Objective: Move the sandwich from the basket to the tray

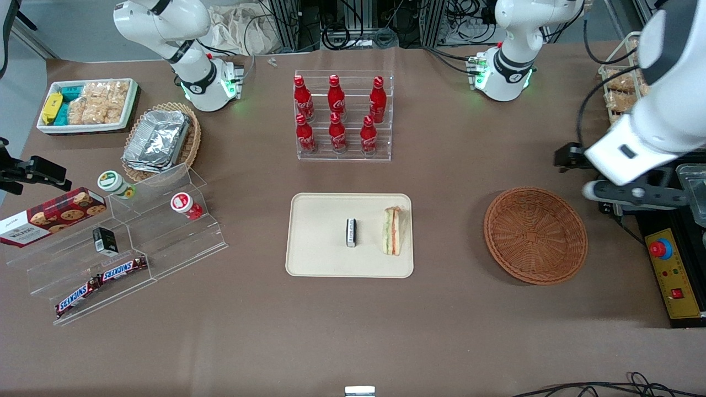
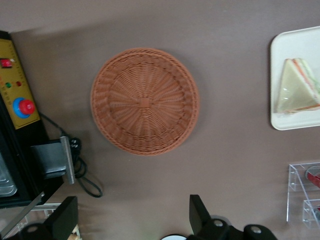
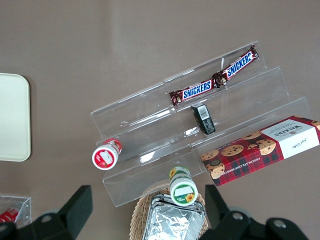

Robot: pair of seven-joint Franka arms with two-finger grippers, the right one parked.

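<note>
Tray (image 1: 309,259) at frame centre holds sandwich (image 1: 392,230), basket (image 1: 535,235) empty; gripper (image 2: 131,220) open w/ nothing held—just retreat upward, job looks done.

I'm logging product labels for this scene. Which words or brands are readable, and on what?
"SNICKERS": two bars on the clear stepped stand.
"WALKERS": red tartan cookie box.
"Coca-Cola" script: red bottles in the clear rack.
Small item on the tray, beside the sandwich: too small to read.
The gripper is open above the basket, no text.
</note>
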